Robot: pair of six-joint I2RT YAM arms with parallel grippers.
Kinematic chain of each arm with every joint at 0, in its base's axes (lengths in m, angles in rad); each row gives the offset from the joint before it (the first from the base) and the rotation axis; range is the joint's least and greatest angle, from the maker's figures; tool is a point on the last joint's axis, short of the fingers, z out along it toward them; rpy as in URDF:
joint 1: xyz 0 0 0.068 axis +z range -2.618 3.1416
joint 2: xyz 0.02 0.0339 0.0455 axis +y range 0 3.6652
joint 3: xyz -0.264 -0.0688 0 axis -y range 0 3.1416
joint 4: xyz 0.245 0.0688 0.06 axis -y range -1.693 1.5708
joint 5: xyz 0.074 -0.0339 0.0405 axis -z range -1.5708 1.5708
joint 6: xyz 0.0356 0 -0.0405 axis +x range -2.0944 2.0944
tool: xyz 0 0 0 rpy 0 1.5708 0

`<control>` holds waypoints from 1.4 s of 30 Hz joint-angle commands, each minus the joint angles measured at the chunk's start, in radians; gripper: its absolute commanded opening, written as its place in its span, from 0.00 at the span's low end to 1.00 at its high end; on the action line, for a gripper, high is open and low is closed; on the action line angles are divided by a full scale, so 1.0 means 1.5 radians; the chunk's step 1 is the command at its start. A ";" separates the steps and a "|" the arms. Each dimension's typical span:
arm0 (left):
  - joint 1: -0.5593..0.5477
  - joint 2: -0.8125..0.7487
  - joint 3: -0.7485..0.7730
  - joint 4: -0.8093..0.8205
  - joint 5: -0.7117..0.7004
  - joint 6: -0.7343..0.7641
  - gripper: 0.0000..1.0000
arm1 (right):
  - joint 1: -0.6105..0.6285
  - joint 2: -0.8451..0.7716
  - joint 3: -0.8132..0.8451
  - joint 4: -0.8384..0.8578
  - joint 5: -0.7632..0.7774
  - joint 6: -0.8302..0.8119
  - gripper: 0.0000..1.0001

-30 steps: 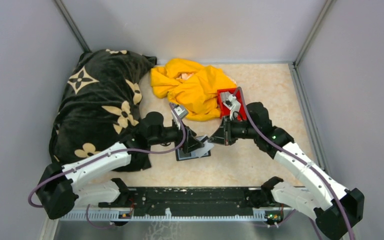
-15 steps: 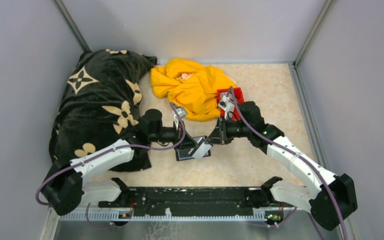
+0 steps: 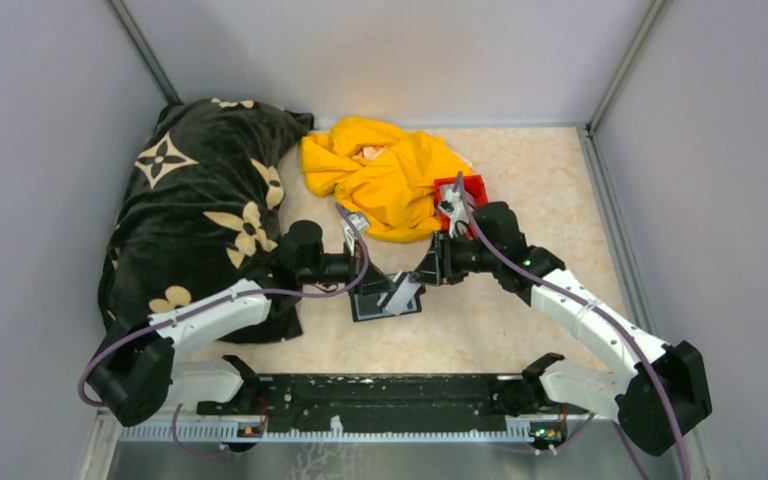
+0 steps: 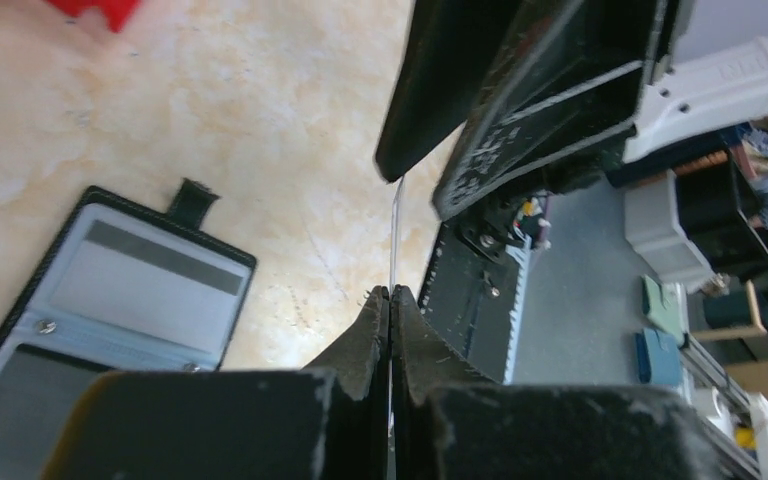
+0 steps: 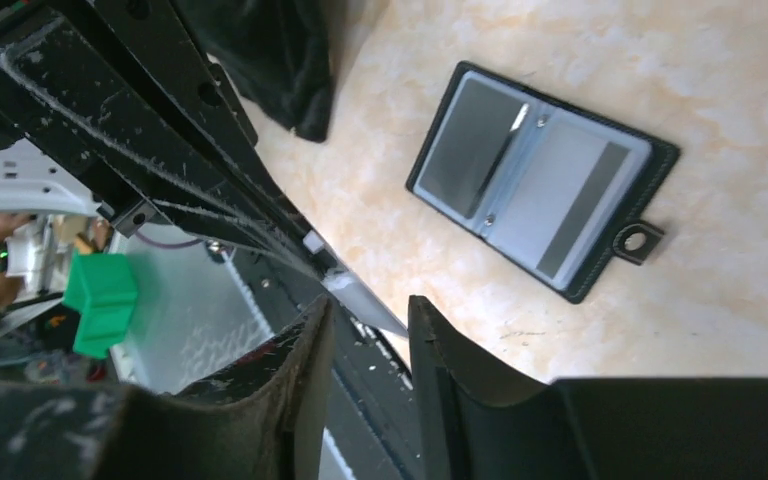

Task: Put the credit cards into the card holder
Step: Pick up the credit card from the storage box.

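Note:
The card holder (image 3: pixel 368 311) lies open and flat on the table, its grey slotted inside facing up (image 5: pixel 535 180), snap tab to one side (image 4: pixel 110 290). One grey credit card (image 3: pixel 406 297) hangs just above it. My left gripper (image 4: pixel 391 291) is shut on that card, which shows edge-on as a thin line (image 4: pixel 394 230). My right gripper (image 5: pixel 370 305) faces the left one, jaws open; the card's corner (image 5: pixel 365 298) sits just past its fingertips without touching them. In the top view the left gripper (image 3: pixel 390 290) and right gripper (image 3: pixel 423 277) meet over the holder.
A red bin (image 3: pixel 468 189) stands behind the right wrist, next to a crumpled yellow cloth (image 3: pixel 385 175). A black flower-patterned blanket (image 3: pixel 200 200) fills the left side. Grey walls close in the table, and the arms' black base rail (image 3: pixel 380 395) runs along the near edge.
The left gripper has shut on the card. The right gripper, shut on it before, has opened and let go. Both grippers have drifted slightly down.

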State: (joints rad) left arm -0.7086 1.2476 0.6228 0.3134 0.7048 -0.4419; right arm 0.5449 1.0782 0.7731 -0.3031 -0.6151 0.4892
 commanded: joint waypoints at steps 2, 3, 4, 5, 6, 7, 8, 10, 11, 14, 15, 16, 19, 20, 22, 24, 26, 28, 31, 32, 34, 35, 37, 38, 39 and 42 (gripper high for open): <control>0.017 -0.034 -0.044 0.084 -0.111 -0.066 0.00 | -0.004 -0.046 0.013 0.038 0.084 -0.021 0.39; 0.017 -0.036 -0.047 0.094 -0.127 -0.081 0.00 | -0.004 -0.050 0.005 0.048 0.087 -0.017 0.39; 0.017 -0.038 -0.050 0.105 -0.140 -0.095 0.00 | -0.004 -0.050 -0.003 0.060 0.090 -0.014 0.40; 0.017 -0.039 -0.053 0.113 -0.153 -0.109 0.00 | -0.004 -0.050 -0.010 0.070 0.094 -0.010 0.40; 0.017 -0.041 -0.057 0.124 -0.168 -0.127 0.00 | -0.004 -0.051 -0.018 0.086 0.095 -0.005 0.41; 0.017 -0.041 -0.063 0.142 -0.182 -0.144 0.00 | -0.004 -0.050 -0.026 0.102 0.096 0.001 0.41; 0.017 -0.042 -0.071 0.162 -0.189 -0.169 0.00 | -0.004 -0.050 -0.036 0.118 0.096 0.009 0.41; 0.017 -0.042 -0.083 0.192 -0.208 -0.206 0.00 | -0.004 -0.047 -0.054 0.148 0.097 0.022 0.41; 0.017 -0.043 -0.089 0.207 -0.214 -0.221 0.00 | -0.004 -0.046 -0.063 0.159 0.099 0.025 0.41; 0.017 -0.042 -0.103 0.241 -0.230 -0.268 0.00 | -0.004 -0.043 -0.083 0.194 0.105 0.036 0.41; 0.017 -0.040 -0.106 0.251 -0.232 -0.282 0.00 | -0.004 -0.041 -0.087 0.205 0.105 0.040 0.41; 0.017 -0.039 -0.107 0.255 -0.233 -0.294 0.00 | -0.004 -0.039 -0.091 0.217 0.104 0.045 0.41; 0.017 -0.033 -0.114 0.273 -0.234 -0.324 0.00 | -0.004 -0.029 -0.100 0.255 0.097 0.063 0.41; 0.017 -0.032 -0.117 0.279 -0.236 -0.332 0.00 | -0.004 -0.024 -0.102 0.265 0.092 0.067 0.41; 0.017 -0.028 -0.123 0.292 -0.239 -0.346 0.00 | -0.004 -0.011 -0.106 0.285 0.083 0.076 0.41; 0.017 -0.023 -0.126 0.301 -0.237 -0.357 0.00 | -0.004 -0.002 -0.112 0.305 0.076 0.087 0.41; 0.017 -0.019 -0.132 0.311 -0.235 -0.367 0.00 | -0.004 0.003 -0.119 0.325 0.074 0.095 0.41; 0.017 -0.017 -0.138 0.325 -0.237 -0.377 0.00 | -0.004 0.008 -0.122 0.336 0.070 0.101 0.41; 0.017 -0.011 -0.141 0.336 -0.238 -0.387 0.00 | -0.004 0.018 -0.125 0.357 0.059 0.111 0.41; 0.017 -0.007 -0.141 0.340 -0.236 -0.391 0.00 | -0.004 0.021 -0.127 0.367 0.055 0.114 0.41; 0.017 -0.001 -0.140 0.346 -0.234 -0.396 0.00 | -0.004 0.028 -0.132 0.388 0.044 0.125 0.41; 0.017 0.003 -0.140 0.350 -0.232 -0.399 0.00 | -0.004 0.033 -0.135 0.401 0.037 0.131 0.40; 0.017 0.008 -0.142 0.357 -0.231 -0.403 0.00 | -0.004 0.043 -0.140 0.427 0.022 0.146 0.38; 0.018 0.011 -0.142 0.362 -0.231 -0.406 0.00 | -0.004 0.049 -0.143 0.440 0.014 0.152 0.37; 0.017 0.014 -0.143 0.367 -0.230 -0.408 0.00 | -0.004 0.058 -0.146 0.452 0.008 0.159 0.36; 0.018 0.027 -0.141 0.382 -0.222 -0.417 0.00 | -0.004 0.074 -0.162 0.499 -0.009 0.183 0.29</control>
State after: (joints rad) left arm -0.6872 1.2675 0.4152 0.8036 0.3557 -1.0389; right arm 0.5449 1.1629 0.5461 0.2890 -0.5732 0.7124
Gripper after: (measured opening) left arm 0.006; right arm 0.346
